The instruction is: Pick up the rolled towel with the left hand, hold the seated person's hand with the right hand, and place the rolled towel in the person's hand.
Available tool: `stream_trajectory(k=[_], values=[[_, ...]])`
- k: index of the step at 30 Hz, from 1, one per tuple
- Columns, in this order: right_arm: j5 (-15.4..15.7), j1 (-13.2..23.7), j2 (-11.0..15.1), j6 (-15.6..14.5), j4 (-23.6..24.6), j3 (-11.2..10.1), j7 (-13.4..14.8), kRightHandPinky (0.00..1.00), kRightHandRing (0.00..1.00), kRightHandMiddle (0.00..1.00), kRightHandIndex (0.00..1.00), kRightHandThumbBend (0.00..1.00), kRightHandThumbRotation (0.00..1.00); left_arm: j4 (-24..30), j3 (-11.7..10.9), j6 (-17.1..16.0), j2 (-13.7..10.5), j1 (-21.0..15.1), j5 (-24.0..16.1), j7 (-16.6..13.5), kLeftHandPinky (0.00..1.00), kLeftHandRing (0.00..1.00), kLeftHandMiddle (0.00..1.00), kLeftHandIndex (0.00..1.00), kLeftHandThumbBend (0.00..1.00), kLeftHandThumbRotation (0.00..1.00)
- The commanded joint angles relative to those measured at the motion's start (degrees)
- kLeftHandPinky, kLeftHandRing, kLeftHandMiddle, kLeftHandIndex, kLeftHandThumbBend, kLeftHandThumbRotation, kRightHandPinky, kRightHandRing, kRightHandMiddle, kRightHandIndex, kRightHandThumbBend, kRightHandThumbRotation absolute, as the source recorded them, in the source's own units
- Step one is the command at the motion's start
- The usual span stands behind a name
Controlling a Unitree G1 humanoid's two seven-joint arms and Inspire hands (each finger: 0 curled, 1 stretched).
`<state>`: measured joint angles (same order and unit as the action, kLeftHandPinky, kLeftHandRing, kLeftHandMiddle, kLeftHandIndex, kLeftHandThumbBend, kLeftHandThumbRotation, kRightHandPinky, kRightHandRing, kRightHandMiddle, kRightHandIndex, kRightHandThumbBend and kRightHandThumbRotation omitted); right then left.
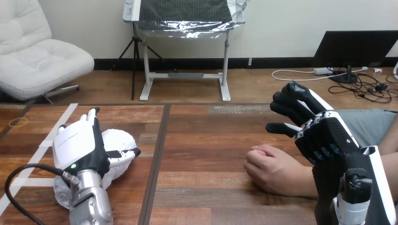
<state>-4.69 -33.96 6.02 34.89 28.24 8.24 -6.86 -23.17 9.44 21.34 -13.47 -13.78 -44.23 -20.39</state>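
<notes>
The white rolled towel (120,139) lies on the left part of the wooden table (211,140). My left hand (77,147) rests on top of it, open, fingers straight and pointing away from me, thumb stretched to the right across the towel. The person's hand (270,168) lies on the table at the right as a loose fist, with the forearm running off to the right. My right hand (324,133) hovers well above and to the right of it, open with fingers loosely bent and thumb pointing left. It is not touching the person's hand.
A yellow rubber band (19,123) lies at the far left. White tape strips (63,122) run across the left board. A dark seam (157,154) splits the table between the towel and the person's hand.
</notes>
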Motion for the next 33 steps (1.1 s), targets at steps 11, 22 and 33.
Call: stream_trajectory(k=[11, 22, 33], values=[[-0.6, 2.3, -0.6, 1.1, 1.0, -0.2, -0.1, 0.70, 0.82, 0.83, 0.84, 0.92, 1.00, -2.1, 2.7, 4.9, -1.5, -6.9, -1.0, 2.0, 1.00, 0.92, 0.93, 0.94, 0.93, 0.39], [-0.5, 2.5, -0.5, 0.9, 1.7, -0.4, -0.1, 0.69, 0.82, 0.82, 0.84, 0.94, 1.00, -4.3, 3.0, 7.0, -0.9, -8.5, 0.1, 3.3, 1.00, 0.93, 0.94, 0.94, 0.93, 0.38], [-1.0, 2.9, -0.1, 1.1, 1.7, -0.6, -0.5, 0.68, 0.82, 0.83, 0.83, 0.95, 1.00, -7.0, 4.6, 10.7, -0.6, -11.0, -0.1, 5.0, 1.00, 0.93, 0.94, 0.94, 0.92, 0.41]])
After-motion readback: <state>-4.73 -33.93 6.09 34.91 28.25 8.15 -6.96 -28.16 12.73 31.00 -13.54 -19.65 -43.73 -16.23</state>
